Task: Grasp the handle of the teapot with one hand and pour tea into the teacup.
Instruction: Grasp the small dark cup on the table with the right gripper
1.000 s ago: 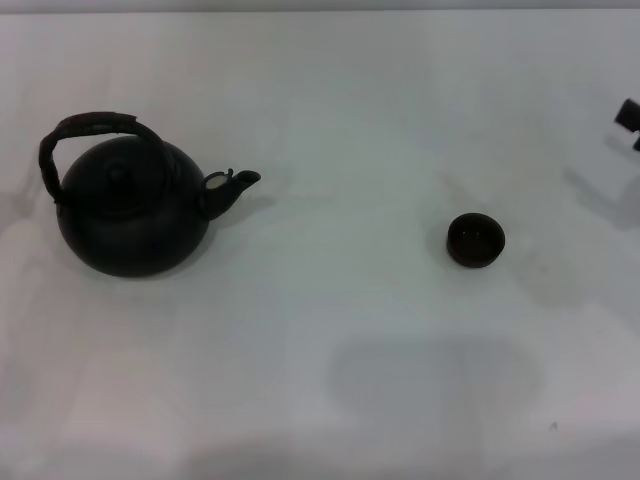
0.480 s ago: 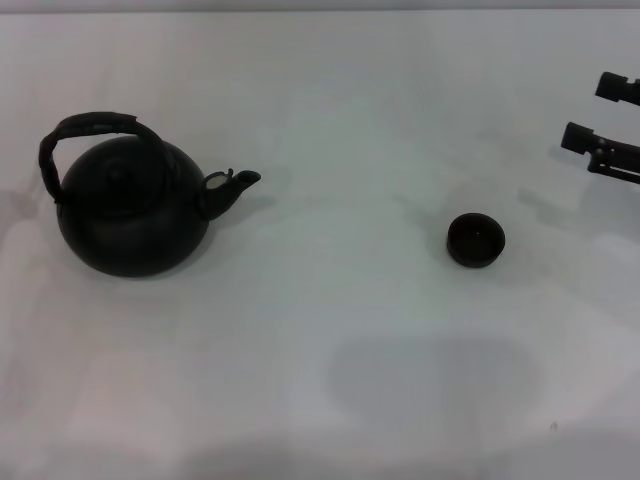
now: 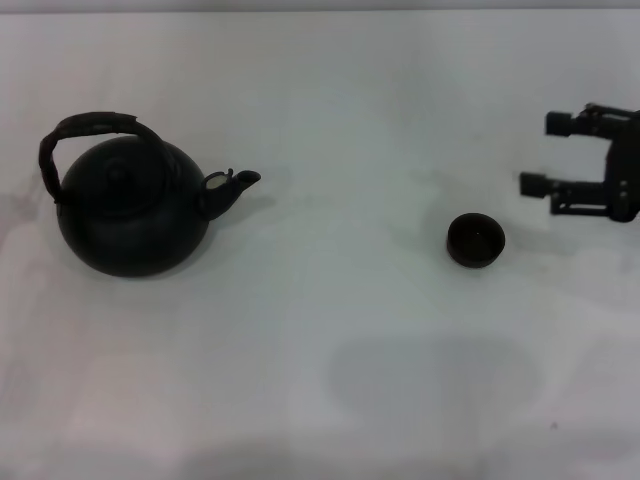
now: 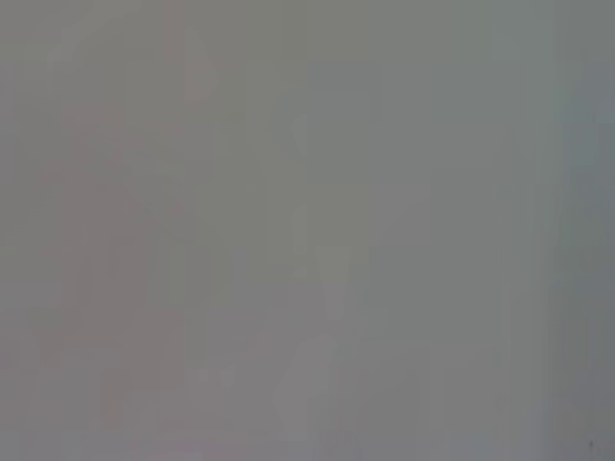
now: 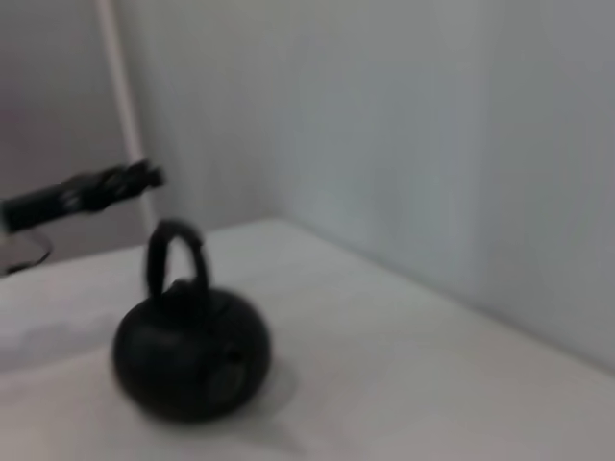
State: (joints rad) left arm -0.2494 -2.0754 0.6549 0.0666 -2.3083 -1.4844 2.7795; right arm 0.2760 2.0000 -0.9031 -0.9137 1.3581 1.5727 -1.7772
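teapot round matte black, teacup small bowl-shaped, right gripper spread

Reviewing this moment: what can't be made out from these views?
- Left tool: just a blurred dark shape in the right wrist view; the left wrist view shows only blank grey.
- Teacup contents: too dark to tell, head view.
- Right tool: its arm is cut by the head view's edge.
- Teapot spout: clear only in the head view, right wrist view blurred.
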